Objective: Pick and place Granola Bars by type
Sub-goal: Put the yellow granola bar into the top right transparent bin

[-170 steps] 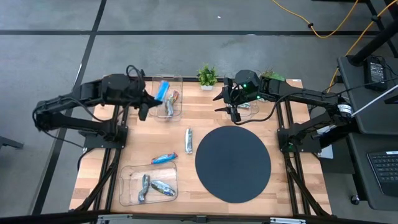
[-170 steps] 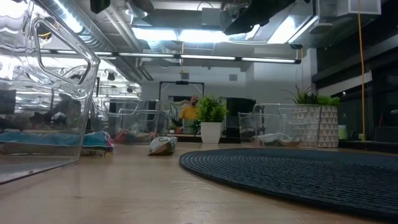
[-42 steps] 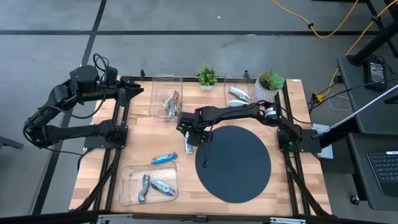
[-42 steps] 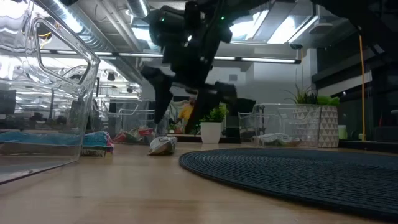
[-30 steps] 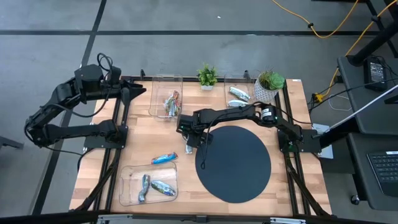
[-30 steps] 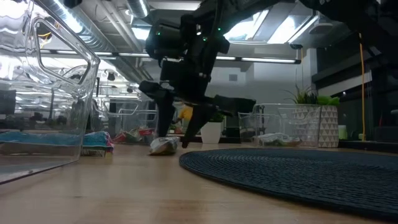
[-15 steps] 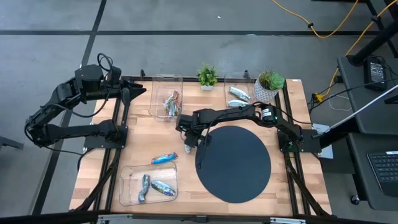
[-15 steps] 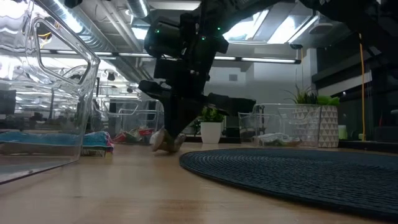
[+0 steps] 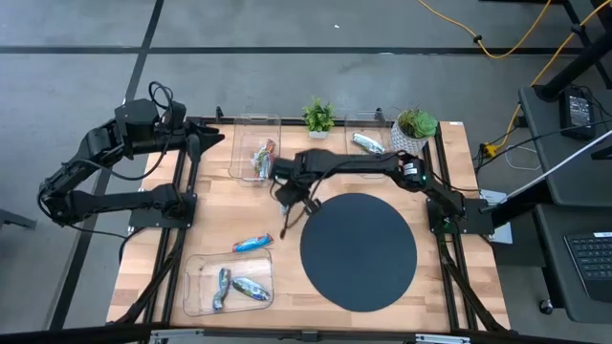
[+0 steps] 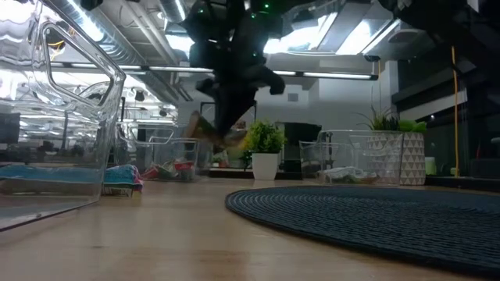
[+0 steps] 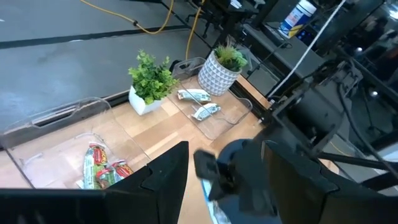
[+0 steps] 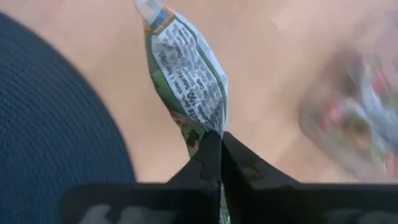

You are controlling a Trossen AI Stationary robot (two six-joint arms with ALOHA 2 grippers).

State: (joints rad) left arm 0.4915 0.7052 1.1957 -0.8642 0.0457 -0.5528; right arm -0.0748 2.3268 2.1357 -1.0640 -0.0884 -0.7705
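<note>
My right gripper [image 9: 287, 199] is shut on one of the Granola Bars, a green-and-white wrapped one [image 12: 186, 68], which it holds above the wood left of the round dark mat [image 9: 359, 250]. In the low view the bar [image 10: 201, 129] shows blurred and clear of the table. A blue bar [image 9: 251, 244] lies flat on the wood nearer the front. My left gripper [image 11: 227, 180] waits open at the far left [image 9: 206, 143], holding nothing. My right gripper pinches the bar around its middle between its two fingertips [image 12: 233, 155]. The bar reaches out past the fingertips, crosswise to the fingers. It is lifted clear of the table.
A clear tray [image 9: 260, 158] at the far edge holds red-and-green bars; a second [image 9: 368, 143] holds silver-white ones. A third tray [image 9: 229, 284] near the front left holds several bars. Two potted plants [image 9: 318, 117] [image 9: 415, 124] stand at the far edge.
My right gripper stood open over the green-and-white bar lying beside the mat, shut on it, then rose and drew toward the table's far edge. The bar has come off the wood and is lifted clear.
</note>
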